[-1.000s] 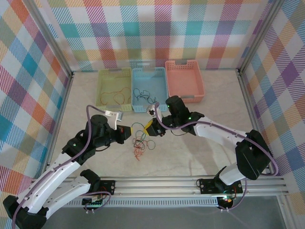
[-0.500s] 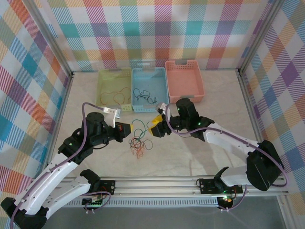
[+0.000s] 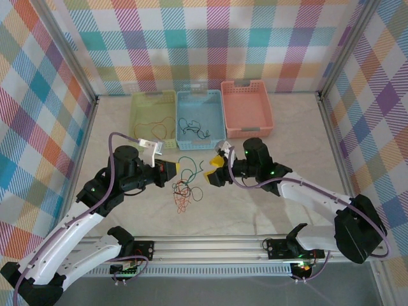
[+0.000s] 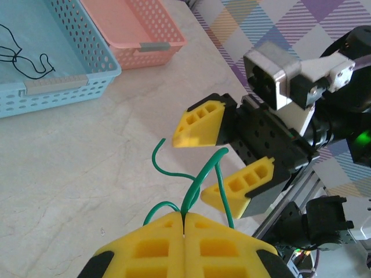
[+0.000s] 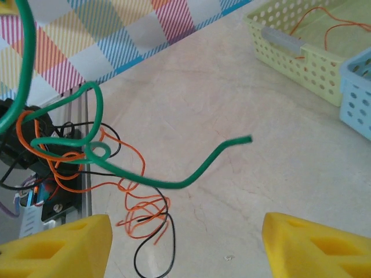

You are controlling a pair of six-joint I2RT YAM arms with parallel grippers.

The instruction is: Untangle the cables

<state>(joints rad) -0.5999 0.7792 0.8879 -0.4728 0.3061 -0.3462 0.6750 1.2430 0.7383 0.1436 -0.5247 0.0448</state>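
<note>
Obs: left gripper (image 4: 184, 225) pinches green cable (image 4: 200, 176); free end runs toward 3 o'clock, just ahead of right gripper (image 5: 186, 226), jaws spread, probably untouched.

I am pinching the green cable (image 4: 201, 175) in my left pincer (image 4: 184, 225), jaws pressed together. The right pincer (image 4: 193, 169) is hanging spread wide just beyond it, the cable curving up just ahead of its yellow fingers (image 4: 200, 123).

We record: tabletop (image 3: 236, 217) smooth, matt, marble-patterned. Blue basket (image 4: 64, 87) perforated plastic, slight sheen; pink basket (image 4: 133, 58) beside it likewise. Green cable (image 5: 203, 169) smooth, glossy.
</note>
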